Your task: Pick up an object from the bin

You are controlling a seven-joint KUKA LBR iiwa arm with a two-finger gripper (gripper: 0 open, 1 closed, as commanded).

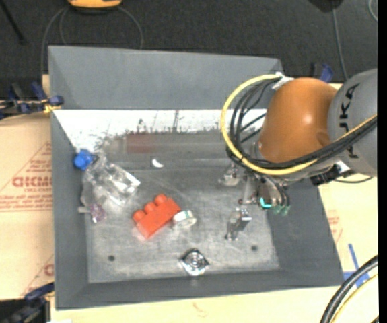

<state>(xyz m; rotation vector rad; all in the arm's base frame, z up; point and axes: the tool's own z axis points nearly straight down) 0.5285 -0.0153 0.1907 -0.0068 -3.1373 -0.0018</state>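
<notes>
Though partly hidden, the end effector [235, 226] hangs over the bin [180, 89].

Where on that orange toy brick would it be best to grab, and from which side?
Probably from straight above, pinching the orange brick across its two long flat sides, near the middle. It lies flat and slanted, so the grip should turn to match. A small pale piece lies at its right end, so avoid the ends.
</notes>
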